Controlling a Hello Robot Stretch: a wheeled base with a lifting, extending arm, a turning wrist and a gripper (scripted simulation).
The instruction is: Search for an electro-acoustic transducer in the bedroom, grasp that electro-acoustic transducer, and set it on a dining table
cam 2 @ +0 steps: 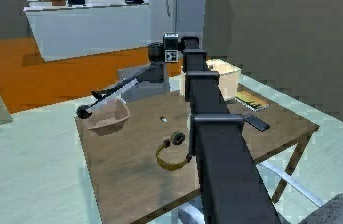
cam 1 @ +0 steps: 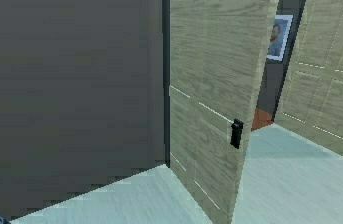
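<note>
Tool (cam 2: 107,96) upper centre of arm side view, fingers near pinkish bowl (cam 2: 110,120) on desk (cam 2: 129,185); cannot tell spread or whether anything held. Tan-banded headset (cam 2: 169,150) lies mid-desk, just left of arm (cam 2: 214,140).

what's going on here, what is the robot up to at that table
The robot's arm reaches out over a wooden table, with the gripper near a pale bowl; I cannot tell whether it holds anything. A tan band with dark ear cups, likely headphones, lies on the table beside the arm, and a light box stands farther out. Ahead of the robot is an open wooden door beside a dark wall.
</note>
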